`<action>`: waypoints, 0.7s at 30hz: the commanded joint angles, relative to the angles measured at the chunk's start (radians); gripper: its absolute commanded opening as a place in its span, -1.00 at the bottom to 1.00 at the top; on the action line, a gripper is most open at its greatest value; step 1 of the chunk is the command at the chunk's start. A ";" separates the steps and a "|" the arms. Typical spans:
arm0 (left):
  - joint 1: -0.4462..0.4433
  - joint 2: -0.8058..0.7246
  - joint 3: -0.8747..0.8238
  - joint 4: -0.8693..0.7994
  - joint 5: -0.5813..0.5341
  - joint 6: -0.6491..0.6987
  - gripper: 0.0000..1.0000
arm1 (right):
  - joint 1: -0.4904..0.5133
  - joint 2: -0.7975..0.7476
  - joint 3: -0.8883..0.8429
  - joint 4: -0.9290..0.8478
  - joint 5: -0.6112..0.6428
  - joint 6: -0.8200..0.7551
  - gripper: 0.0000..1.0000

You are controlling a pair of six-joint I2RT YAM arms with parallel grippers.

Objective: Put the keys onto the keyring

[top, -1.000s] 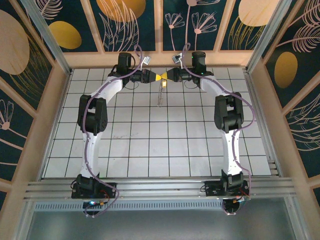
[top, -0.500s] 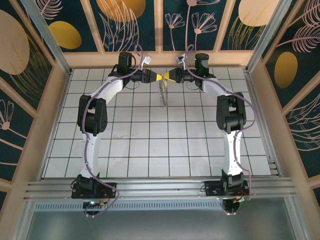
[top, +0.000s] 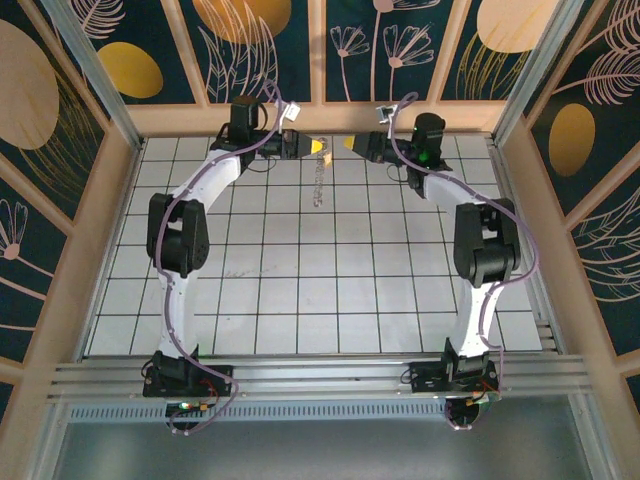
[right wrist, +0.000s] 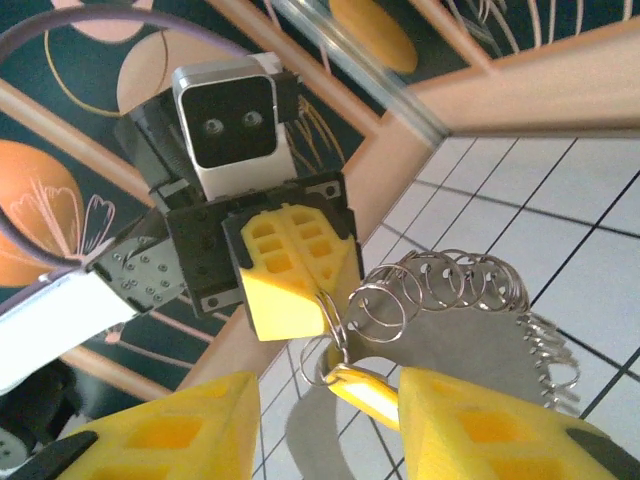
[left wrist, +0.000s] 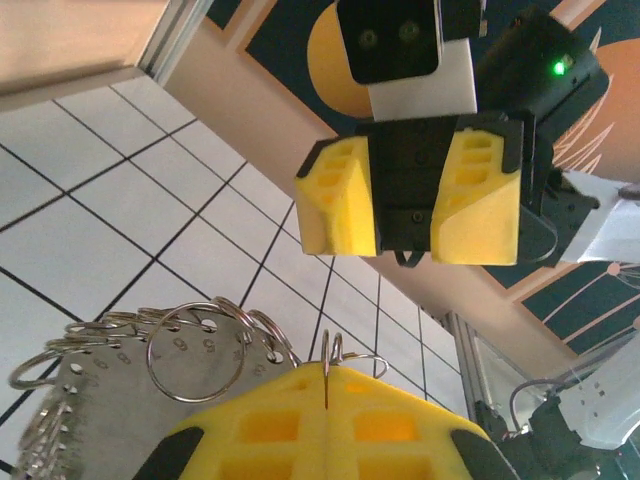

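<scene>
The key, or at least its yellow tag, dangles off a thin ring low in the middle of the right wrist view, just under the tip of the left hand. I honestly can't tell if it's wound all the way onto that ring or only hooked on the coil.

The keyring looks like a whole bunch of split rings threaded along a grey metal strip. In the top view it hangs down from the left hand, top middle of the frame, over the far end of the worktop.

Left hand: fingers squeezed together on one of those thin rings. Right hand: fingers apart with nothing between them, facing the left hand across a small gap.

My read is the threading is at or near its end, so this bit is about not undoing it.

- Left hand should hold its pinch and stay level, since any tilt swings the whole bundle.
- Right hand should back off straight along its own axis, because the tag sits right between and just above its fingertips and a sideways move could snag it.
- If the key turns out to be only half on, I'd re-pinch the tag flat and rotate it round the coil, not push.
</scene>
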 commanded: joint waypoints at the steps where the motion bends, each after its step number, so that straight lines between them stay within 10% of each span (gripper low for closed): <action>1: -0.003 -0.079 -0.035 0.095 -0.018 0.009 -1.00 | 0.008 -0.073 -0.080 0.138 0.113 0.025 -0.19; 21: -0.007 -0.194 -0.271 0.520 -0.112 -0.262 -1.00 | 0.141 -0.299 -0.334 0.062 0.524 -0.316 -0.14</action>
